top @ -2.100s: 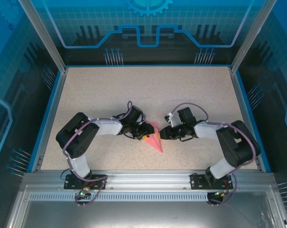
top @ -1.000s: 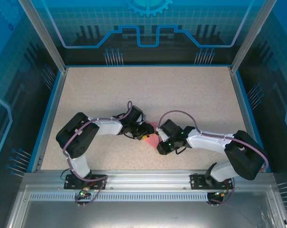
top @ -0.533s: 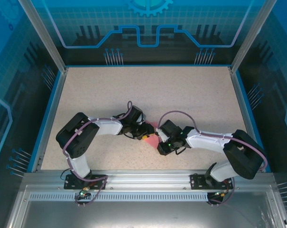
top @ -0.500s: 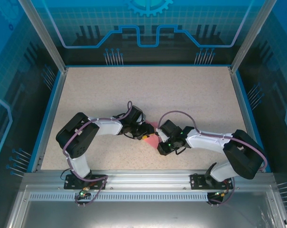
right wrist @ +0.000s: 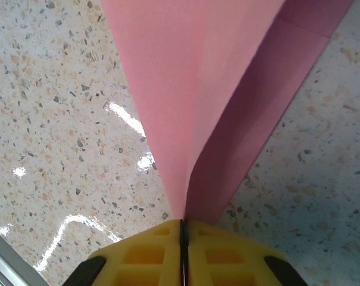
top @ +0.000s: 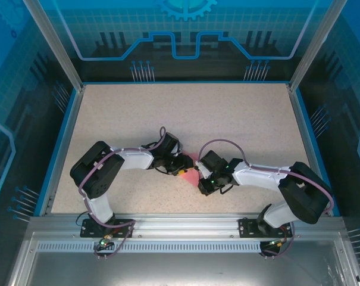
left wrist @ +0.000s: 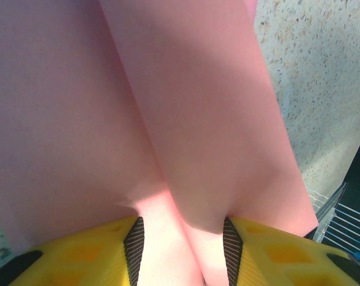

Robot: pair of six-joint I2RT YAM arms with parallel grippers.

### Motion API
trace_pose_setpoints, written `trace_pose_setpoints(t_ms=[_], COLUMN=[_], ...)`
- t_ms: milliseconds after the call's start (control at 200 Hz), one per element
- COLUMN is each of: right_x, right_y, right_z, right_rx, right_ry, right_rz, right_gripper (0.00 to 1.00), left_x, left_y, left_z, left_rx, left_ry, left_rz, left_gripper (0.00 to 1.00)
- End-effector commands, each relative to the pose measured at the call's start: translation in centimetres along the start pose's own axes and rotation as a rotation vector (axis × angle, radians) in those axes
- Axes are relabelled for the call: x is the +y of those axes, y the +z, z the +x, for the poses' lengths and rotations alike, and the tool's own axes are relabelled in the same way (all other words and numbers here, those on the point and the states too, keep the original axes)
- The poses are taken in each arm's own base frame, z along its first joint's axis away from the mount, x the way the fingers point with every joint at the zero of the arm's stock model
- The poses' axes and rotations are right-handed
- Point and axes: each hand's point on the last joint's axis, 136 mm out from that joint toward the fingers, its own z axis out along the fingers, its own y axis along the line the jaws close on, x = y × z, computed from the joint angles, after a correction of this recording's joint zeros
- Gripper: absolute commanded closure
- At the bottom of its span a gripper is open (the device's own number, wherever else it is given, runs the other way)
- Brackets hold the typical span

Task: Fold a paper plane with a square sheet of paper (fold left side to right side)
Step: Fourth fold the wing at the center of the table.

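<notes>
Paper: pink-red folded pointed sheet of paper [top: 190, 173], lying on the speckled surface [top: 185, 113] between both tools.
Left tool [left wrist: 181, 247]: yellow fingers [left wrist: 134, 244] apart, paper between them.
Right tool [right wrist: 182, 229]: pinched together on the paper's narrow tip.

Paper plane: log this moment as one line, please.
paper plane: creased, between both grippers | left gripper: jaws apart, paper between them | right gripper: shut on its narrow tip
</notes>
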Motion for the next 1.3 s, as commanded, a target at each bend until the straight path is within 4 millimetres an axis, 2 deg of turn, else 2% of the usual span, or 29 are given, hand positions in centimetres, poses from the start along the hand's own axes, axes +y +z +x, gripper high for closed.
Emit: trace_pose_setpoints(t_ms=[0,160,310,445,955,1296], right_x=[0.2,0.3,-0.2,-0.2,0.3,0.1], right_y=[-0.4,-1.1,-1.9,-1.7,-0.4,0.0], right_z=[0.1,-0.2,-0.1,0.3,-0.3,0.0], right_rx=[0.017,0.001,-0.014,-0.009,0.028,0.048], right_ry=[0.013,0.013,-0.011,-0.035,-0.094,-0.094], right_rz=[-0.032,-0.058,0.001,0.048,0.126,0.138], right_gripper=[0.92,0.93,0.75,0.71,0.70,0.74], left_x=[0.6,0.8,0.8,0.7,0.6,0.7], left_y=[-0.4,-0.3,-0.2,-0.3,-0.3,-0.3], left_z=[0.3,0.3,0.3,0.2,0.2,0.3], left_rx=[-0.002,-0.002,0.000,0.000,-0.001,0.002], left_ry=[0.010,0.008,0.003,0.005,0.007,0.006], left_rz=[-0.048,-0.052,-0.053,-0.050,-0.049,-0.050], left_gripper=[0.57,0.57,0.57,0.57,0.57,0.57])
